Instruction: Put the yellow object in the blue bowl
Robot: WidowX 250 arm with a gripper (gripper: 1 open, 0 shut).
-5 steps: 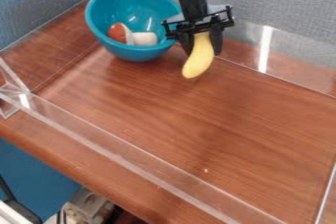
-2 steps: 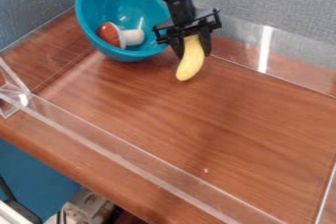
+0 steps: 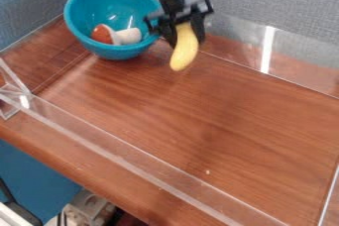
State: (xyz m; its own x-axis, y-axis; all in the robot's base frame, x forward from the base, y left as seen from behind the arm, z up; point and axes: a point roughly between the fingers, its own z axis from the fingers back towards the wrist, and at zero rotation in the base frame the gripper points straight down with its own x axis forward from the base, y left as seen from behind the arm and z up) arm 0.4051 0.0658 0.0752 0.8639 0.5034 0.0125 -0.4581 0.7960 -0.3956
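We look down at a wooden table (image 3: 199, 121) ringed by a low clear wall. At about 11 o'clock sits the blue bowl (image 3: 82, 14), tipped a bit toward us, w/ a red piece (image 3: 102, 34) and a whitish piece (image 3: 126, 36) inside. Just beside the bowl's right rim, at 12 o'clock, the black gripper (image 3: 180, 24) comes down from above. Its jaws pinch the top end of the banana (image 3: 184, 50); the rest of the fruit hangs down and slightly left, clear of the wood as far as we can tell. The banana is outside the bowl, near its rim at the bowl's 3 o'clock side, not yet over the opening.

Risks from here, as we judge them:
- The grip is only on one end, so the banana may swing or slip out if the arm moves fast.
- The hanging end sits well below the rim; a sideways move w/o more height could knock the bowl and shove or tip it.
- The banana is shorter than the bowl is wide, but a release too near the edge may leave it propped on the rim, or let it fall back outside.
- The pieces already inside may stop it settling.
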